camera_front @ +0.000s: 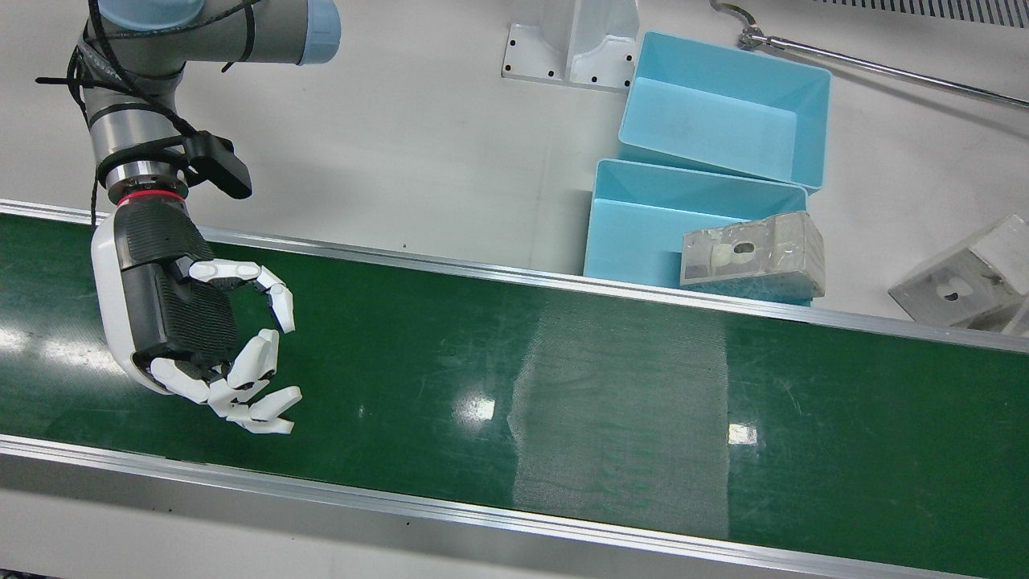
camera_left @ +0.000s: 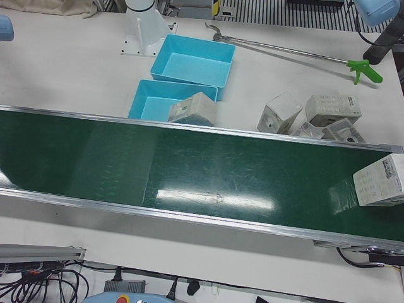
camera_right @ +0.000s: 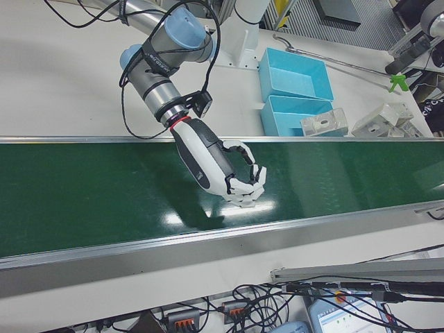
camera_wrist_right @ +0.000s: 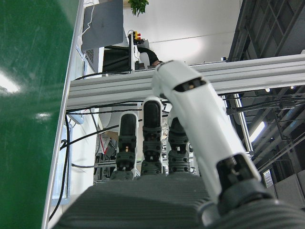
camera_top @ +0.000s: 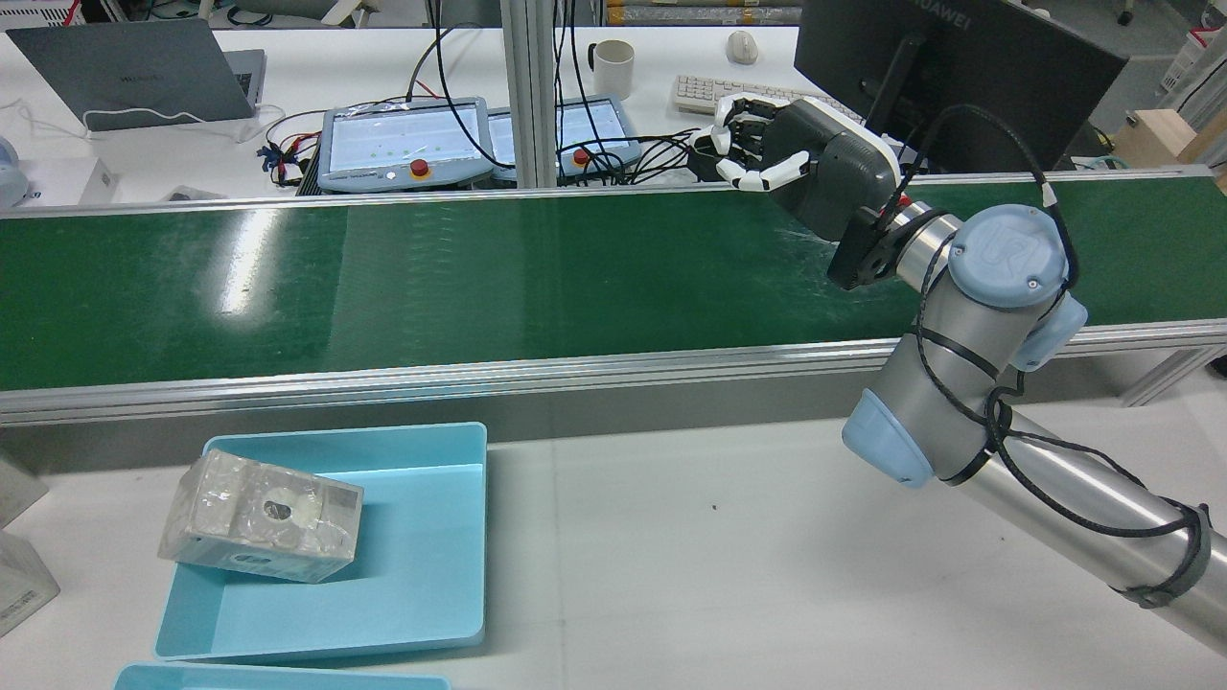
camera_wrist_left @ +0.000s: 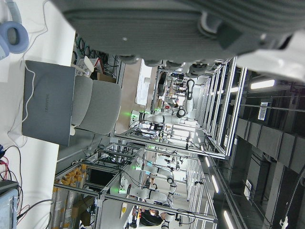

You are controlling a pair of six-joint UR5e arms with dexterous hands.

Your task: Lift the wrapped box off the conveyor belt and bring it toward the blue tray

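Note:
A wrapped white box point(camera_left: 380, 181) lies on the green conveyor belt point(camera_front: 450, 346) at its far end on the left arm's side, seen only in the left-front view. Another wrapped box point(camera_front: 754, 253) rests tilted on the rim of the near blue tray point(camera_front: 635, 233), also in the rear view point(camera_top: 261, 517). My right hand point(camera_front: 209, 338) hovers over the belt's other end, fingers curled but apart, holding nothing; it also shows in the rear view point(camera_top: 796, 158) and the right-front view point(camera_right: 222, 166). My left hand point(camera_wrist_left: 181, 24) shows only as a palm edge in its own view.
A second blue tray point(camera_front: 727, 108) stands behind the near one. Several wrapped boxes point(camera_left: 309, 117) lie on the white table beside the trays. A long grabber tool with a green handle point(camera_left: 363, 66) lies at the back. Monitors and cables stand beyond the belt point(camera_top: 460, 134).

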